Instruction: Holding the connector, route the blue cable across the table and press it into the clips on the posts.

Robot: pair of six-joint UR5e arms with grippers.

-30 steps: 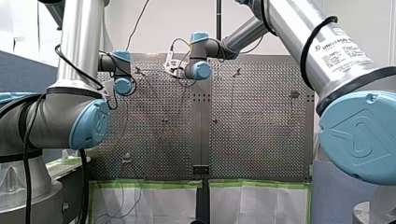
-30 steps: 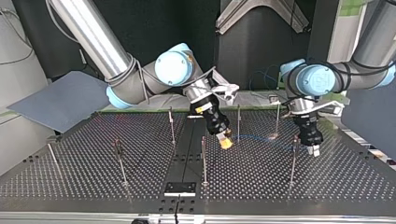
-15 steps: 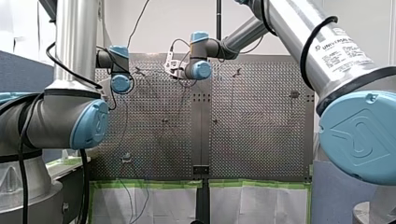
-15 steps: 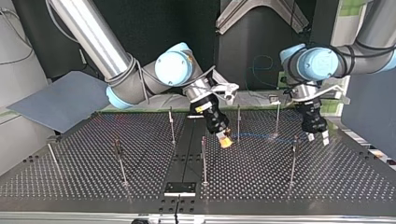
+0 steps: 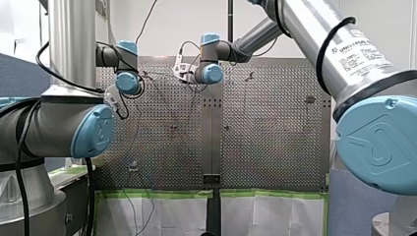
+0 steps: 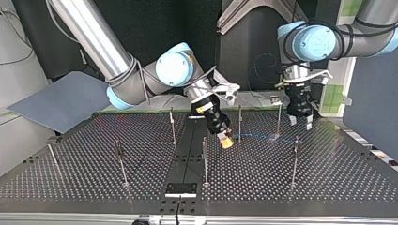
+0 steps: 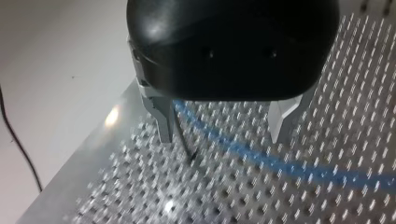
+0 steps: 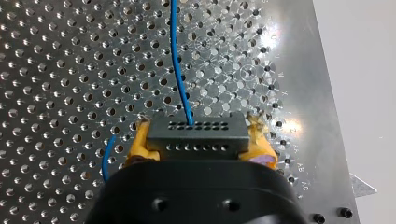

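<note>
My right hand (image 6: pixel 226 141) is clamped on the black connector (image 8: pixel 196 134), with a yellow pad (image 8: pixel 138 141) on either side of it. In the right wrist view the blue cable (image 8: pixel 178 65) leaves the connector toward twelve o'clock, held up above the counter (image 6: pixel 281 187). In the top view that long axis runs toward three o'clock, near a post (image 6: pixel 239 123) just beside my hand and on toward a second post (image 6: pixel 279 117). My left hand (image 7: pixel 223 135) hangs above that far stretch, fingers apart and empty, with the cable crossing beneath toward four o'clock. I judge that my right hand, nearer the first post, should lift the cable to its clip.
</note>
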